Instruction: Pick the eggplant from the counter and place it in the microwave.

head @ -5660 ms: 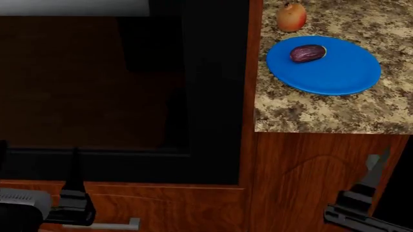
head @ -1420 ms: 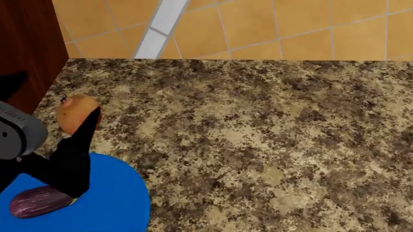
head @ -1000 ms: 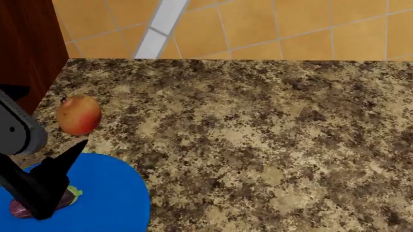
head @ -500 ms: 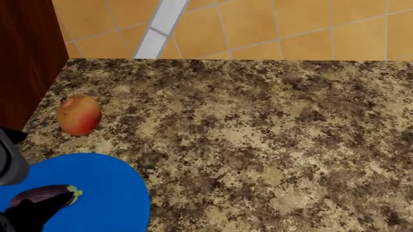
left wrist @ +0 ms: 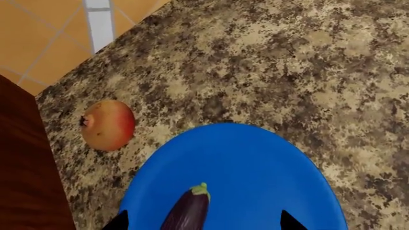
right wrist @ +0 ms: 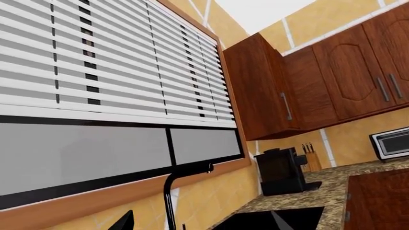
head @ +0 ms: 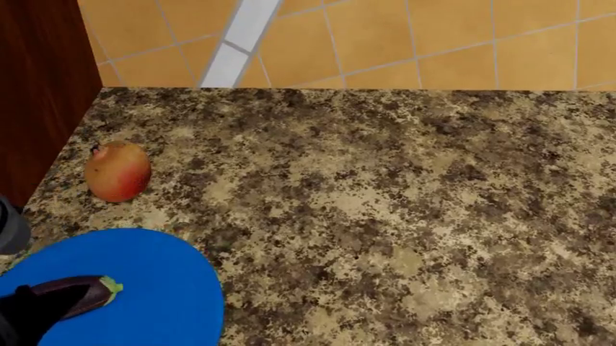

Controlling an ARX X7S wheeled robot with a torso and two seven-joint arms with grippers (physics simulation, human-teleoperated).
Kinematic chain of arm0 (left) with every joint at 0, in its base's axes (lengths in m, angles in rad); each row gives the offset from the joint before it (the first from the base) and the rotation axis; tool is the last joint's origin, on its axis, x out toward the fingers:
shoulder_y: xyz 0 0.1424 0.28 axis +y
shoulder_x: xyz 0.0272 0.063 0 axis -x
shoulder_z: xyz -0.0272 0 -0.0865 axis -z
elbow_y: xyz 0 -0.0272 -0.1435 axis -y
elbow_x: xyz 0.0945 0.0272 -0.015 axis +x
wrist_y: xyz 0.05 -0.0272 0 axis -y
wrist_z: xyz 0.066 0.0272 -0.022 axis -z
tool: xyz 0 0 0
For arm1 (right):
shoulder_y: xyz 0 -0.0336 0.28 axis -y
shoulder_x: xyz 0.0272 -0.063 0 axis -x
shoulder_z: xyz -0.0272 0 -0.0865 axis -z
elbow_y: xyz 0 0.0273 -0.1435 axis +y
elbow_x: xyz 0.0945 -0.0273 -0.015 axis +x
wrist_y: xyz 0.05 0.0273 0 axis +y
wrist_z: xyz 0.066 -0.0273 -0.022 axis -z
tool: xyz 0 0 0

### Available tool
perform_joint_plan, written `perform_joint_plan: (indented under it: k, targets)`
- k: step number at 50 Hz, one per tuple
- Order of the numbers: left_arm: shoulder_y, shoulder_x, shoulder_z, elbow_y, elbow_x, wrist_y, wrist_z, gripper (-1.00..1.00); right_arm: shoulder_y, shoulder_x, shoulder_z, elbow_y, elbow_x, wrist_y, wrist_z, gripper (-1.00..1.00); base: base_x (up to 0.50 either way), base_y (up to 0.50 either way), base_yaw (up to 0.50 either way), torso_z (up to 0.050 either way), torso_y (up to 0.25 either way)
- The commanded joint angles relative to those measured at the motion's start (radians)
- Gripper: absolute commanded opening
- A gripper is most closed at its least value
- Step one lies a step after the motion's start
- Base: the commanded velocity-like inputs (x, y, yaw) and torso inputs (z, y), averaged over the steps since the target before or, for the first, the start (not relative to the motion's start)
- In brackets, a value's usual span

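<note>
At the near left corner of the head view the left gripper [head: 24, 321] shows only as a black shape cut off by the frame edge, sitting right over the stalkless end of the eggplant [head: 85, 293], which lies on the round blue plate [head: 164, 274] on the counter [head: 385, 216]. In the left wrist view you only get two dark fingertips [left wrist: 289, 221] poking in, well apart from each other, with the eggplant [left wrist: 188, 211] between them but off toward one side and not looking touched by either, so I'd call the jaws wide open and holding nothing, though the contact itself is out of frame and I can't be sure. The key thing for the grab: the eggplant's long axis runs away from the gripper, green cap pointing far and a bit right, so the fingers straddle it across its narrow width, which seems about right for closing on it. The left arm is clearly the one for this. The right gripper [right wrist: 201, 223] is nowhere near, its camera is staring at a window with blinds [right wrist: 108, 72], a black faucet [right wrist: 182, 191] and wall cabinets, fingertips spread and empty. Farther back and left on the speckled stone is the red-yellow fruit [head: 117, 171], just beside the dark wood panel [head: 39, 94], then the orange tile wall [head: 385, 43] at the back.
</note>
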Motion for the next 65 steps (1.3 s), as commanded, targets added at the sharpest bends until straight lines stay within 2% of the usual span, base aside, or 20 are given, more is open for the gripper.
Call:
perform_joint_plan:
  k: [1, 13, 23, 43, 53, 65]
  targets:
    - [0.018, -0.012, 0.011, -0.013, 0.086, 0.009, 0.076, 1.00, -0.009, 0.003, 0.002, -0.003, 0.005, -0.005, 0.008, 1.00, 0.00, 0.00, 0.00, 0.000, 0.000]
    - [0.049, -0.012, 0.042, -0.012, 0.224, 0.032, 0.189, 1.00, -0.018, 0.010, 0.011, -0.007, 0.012, -0.003, 0.022, 1.00, 0.00, 0.00, 0.00, 0.000, 0.000]
    - [0.063, -0.013, 0.071, -0.011, 0.274, 0.052, 0.225, 1.00, -0.023, 0.020, 0.020, -0.009, 0.023, 0.000, 0.031, 1.00, 0.00, 0.00, 0.00, 0.000, 0.000]
    - [0.115, -0.019, 0.140, -0.046, 0.454, 0.140, 0.376, 1.00, -0.024, 0.045, 0.004, -0.014, 0.015, 0.018, 0.060, 1.00, 0.00, 0.00, 0.00, 0.000, 0.000]
    - [0.133, -0.024, 0.160, -0.055, 0.487, 0.165, 0.400, 1.00, -0.032, 0.043, 0.008, -0.018, 0.017, 0.014, 0.065, 1.00, 0.00, 0.00, 0.00, 0.000, 0.000]
    - [0.160, -0.021, 0.216, -0.118, 0.612, 0.239, 0.494, 1.00, -0.035, 0.046, -0.001, -0.013, 0.009, 0.010, 0.067, 1.00, 0.00, 0.00, 0.00, 0.000, 0.000]
